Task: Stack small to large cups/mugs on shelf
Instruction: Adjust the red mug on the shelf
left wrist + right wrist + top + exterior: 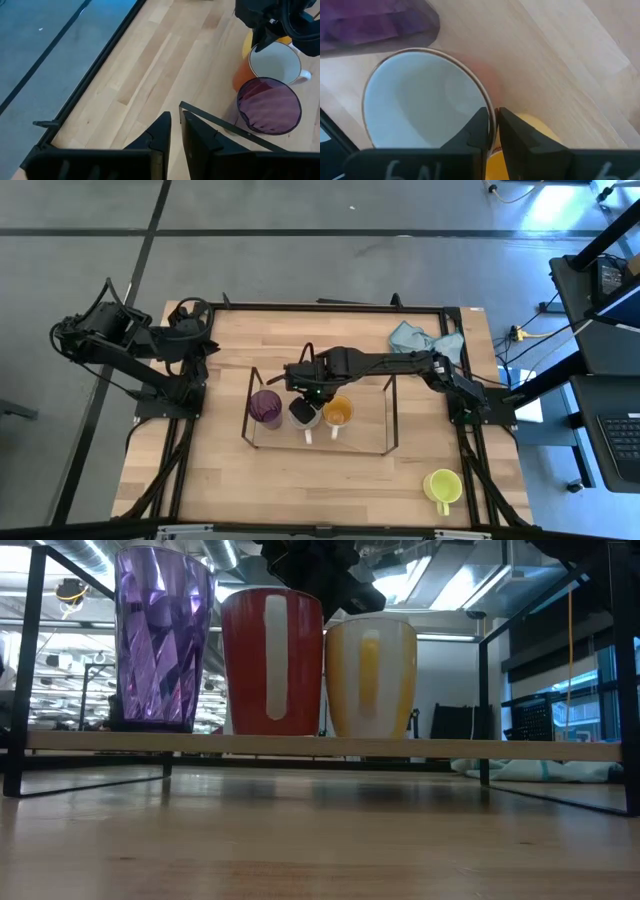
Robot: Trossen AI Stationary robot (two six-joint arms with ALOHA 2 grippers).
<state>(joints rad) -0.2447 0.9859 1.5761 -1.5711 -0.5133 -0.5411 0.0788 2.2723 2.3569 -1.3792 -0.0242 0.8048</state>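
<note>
Three cups stand in a row on the black wire shelf (390, 415): the purple cup (265, 408), the brown-orange mug with a white inside (308, 420) and the orange mug (338, 412). In the low view all three bases rest level on the shelf top. My right gripper (493, 111) reaches in from the table's right, over the brown-orange mug (420, 100), and is shut on it. The yellow-green mug (442, 487) stands on the table near its right near corner. My left gripper (176, 116) waits shut at the table's left far side. My right gripper holds the brown-orange mug by its rim (487, 97) on the side next to the orange mug (535, 132). One finger (479, 127) is inside the mug and the other (512, 132) outside. The fingers come from above, pointing down. The mug (272, 660) stands upright on the shelf.
A light blue cloth (425, 338) lies crumpled at the table's far right. The black frame (330, 306) edges the wooden table. Bare wood lies in front of the shelf and to its left.
</note>
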